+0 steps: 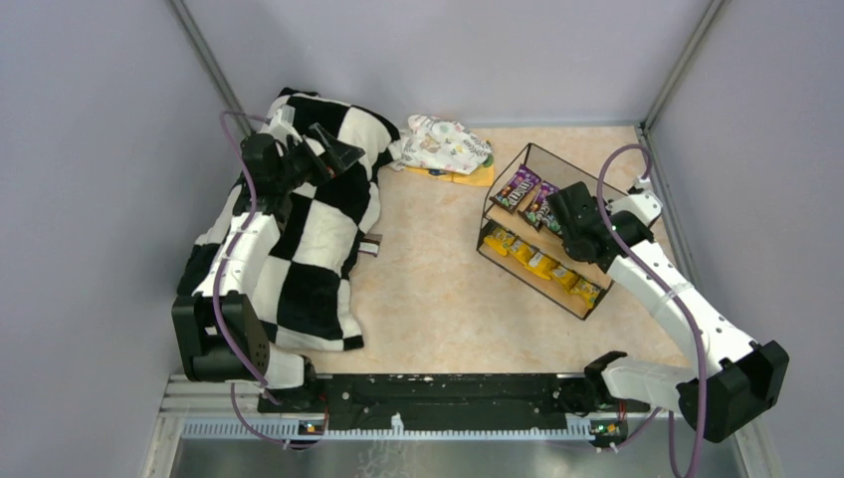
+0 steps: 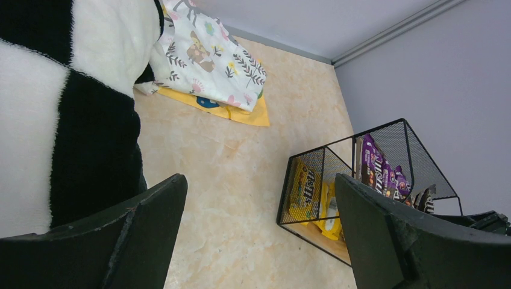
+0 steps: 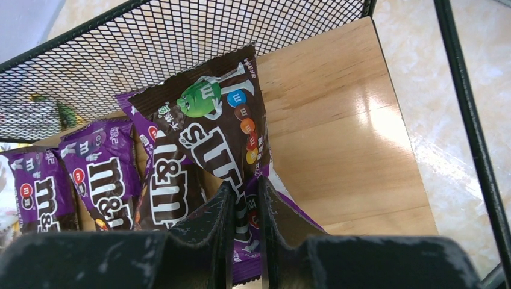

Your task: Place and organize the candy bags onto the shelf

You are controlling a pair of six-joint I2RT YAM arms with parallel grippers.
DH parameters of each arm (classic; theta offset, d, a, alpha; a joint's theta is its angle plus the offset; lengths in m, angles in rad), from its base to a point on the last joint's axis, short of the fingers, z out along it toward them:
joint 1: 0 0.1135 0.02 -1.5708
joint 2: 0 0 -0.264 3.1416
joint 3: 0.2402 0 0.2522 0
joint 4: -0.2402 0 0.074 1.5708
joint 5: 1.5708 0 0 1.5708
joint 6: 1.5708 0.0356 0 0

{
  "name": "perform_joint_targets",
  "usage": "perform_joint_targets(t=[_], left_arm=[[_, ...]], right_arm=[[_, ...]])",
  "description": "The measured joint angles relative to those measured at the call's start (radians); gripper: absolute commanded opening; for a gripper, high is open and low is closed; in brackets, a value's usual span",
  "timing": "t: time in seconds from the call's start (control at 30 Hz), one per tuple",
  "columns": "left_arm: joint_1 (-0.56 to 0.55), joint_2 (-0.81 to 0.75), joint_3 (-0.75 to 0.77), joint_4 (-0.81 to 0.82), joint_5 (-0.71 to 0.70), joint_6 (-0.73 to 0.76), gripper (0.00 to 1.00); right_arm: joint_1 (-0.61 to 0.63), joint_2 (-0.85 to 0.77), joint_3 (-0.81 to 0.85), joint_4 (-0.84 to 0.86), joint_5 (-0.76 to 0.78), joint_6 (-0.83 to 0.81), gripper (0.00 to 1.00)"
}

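The shelf (image 1: 532,147) stands at the right, a black wire frame with wooden boards. Purple and dark brown candy bags (image 1: 518,187) lie on its upper board, and several yellow bags (image 1: 542,261) lie on the lower board. My right gripper (image 1: 559,214) reaches into the upper tier. In the right wrist view it (image 3: 246,192) is shut on a dark brown candy bag (image 3: 220,120), next to purple bags (image 3: 102,174) on the board (image 3: 343,120). My left gripper (image 1: 333,149) is open and empty, held above the blanket; the left wrist view (image 2: 259,198) shows bare table between its fingers.
A black-and-white checkered blanket (image 1: 309,229) covers the left side. A white floral cloth bundle (image 1: 448,142) lies on a flat orange sheet (image 1: 476,179) at the back. A small dark object (image 1: 370,244) pokes out at the blanket's right edge. Grey walls enclose the table.
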Motion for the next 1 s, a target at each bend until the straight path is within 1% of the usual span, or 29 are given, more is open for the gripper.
perform_joint_targets(t=[0.07, 0.1, 0.23, 0.3, 0.43, 0.47, 0.53, 0.6, 0.67, 0.7, 0.73, 0.77, 0.87, 0.93, 1.0], left_arm=[[0.0, 0.0, 0.0, 0.0, 0.0, 0.0, 0.98], [0.0, 0.0, 0.0, 0.0, 0.0, 0.0, 0.98], [0.0, 0.0, 0.0, 0.0, 0.0, 0.0, 0.98], [0.0, 0.0, 0.0, 0.0, 0.0, 0.0, 0.98], [0.0, 0.0, 0.0, 0.0, 0.0, 0.0, 0.98], [0.0, 0.0, 0.0, 0.0, 0.0, 0.0, 0.98], [0.0, 0.0, 0.0, 0.0, 0.0, 0.0, 0.98], [0.0, 0.0, 0.0, 0.0, 0.001, 0.0, 0.98], [0.0, 0.0, 0.0, 0.0, 0.003, 0.0, 0.98], [0.0, 0.0, 0.0, 0.0, 0.003, 0.0, 0.98], [0.0, 0.0, 0.0, 0.0, 0.004, 0.0, 0.98], [0.0, 0.0, 0.0, 0.0, 0.003, 0.0, 0.98], [0.0, 0.0, 0.0, 0.0, 0.003, 0.0, 0.98], [0.0, 0.0, 0.0, 0.0, 0.003, 0.0, 0.98], [0.0, 0.0, 0.0, -0.001, 0.002, 0.001, 0.98]], right_arm=[[-0.002, 0.0, 0.0, 0.01, -0.005, 0.003, 0.17], [-0.002, 0.0, 0.0, 0.011, -0.006, 0.005, 0.21], [-0.005, 0.0, 0.0, 0.019, -0.01, 0.007, 0.47], [-0.005, 0.0, 0.0, 0.019, -0.011, 0.009, 0.51], [-0.005, -0.001, 0.003, 0.01, -0.011, -0.022, 0.57], [-0.005, -0.003, 0.005, 0.008, -0.011, -0.041, 0.59], [-0.005, -0.02, 0.008, 0.017, -0.011, -0.103, 0.69], [-0.005, -0.066, 0.008, 0.051, -0.021, -0.21, 0.8], [-0.006, -0.141, 0.006, 0.12, -0.048, -0.354, 0.91], [-0.006, -0.191, 0.003, 0.167, -0.077, -0.44, 0.96], [-0.006, -0.253, -0.004, 0.224, -0.121, -0.539, 0.98], [-0.006, -0.304, -0.008, 0.266, -0.158, -0.607, 0.99], [-0.011, -0.428, -0.015, 0.417, -0.35, -0.814, 0.99], [-0.011, -0.436, -0.004, 0.506, -0.504, -0.897, 0.99], [-0.005, -0.378, 0.013, 0.57, -0.669, -0.94, 0.99]])
